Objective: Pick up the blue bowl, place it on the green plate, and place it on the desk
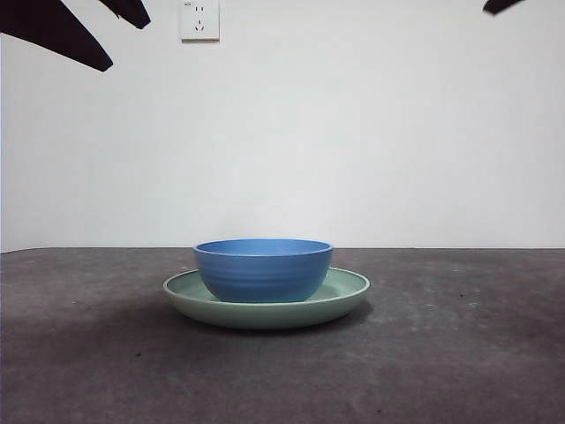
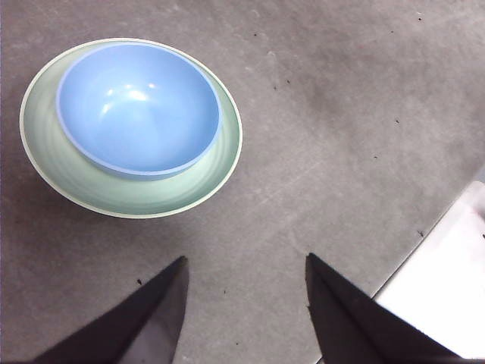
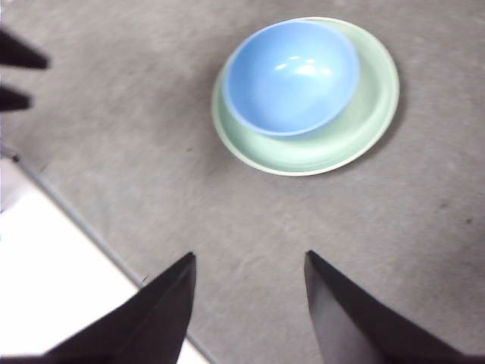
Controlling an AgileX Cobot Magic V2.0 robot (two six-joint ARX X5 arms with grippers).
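The blue bowl [image 1: 263,269] sat inside the green plate [image 1: 349,296] on the desk [image 1: 459,353], so stacking looked done. Both pincers hung wide and empty above, the left pincer [image 2: 244,303] with the stack at its 11 o'clock, the right pincer [image 3: 250,303] waiting. Next, probably lifting the bowl by its rim.

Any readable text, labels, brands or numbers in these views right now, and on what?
None can be read.
Blue bowl: plain, no print, inside or out.
Green plate: plain, no markings.
Desk: only dark specks, no lettering.
Wall socket: a tiny mark at its top left corner, too small to read.
Both grippers hang open above the desk, unmarked.
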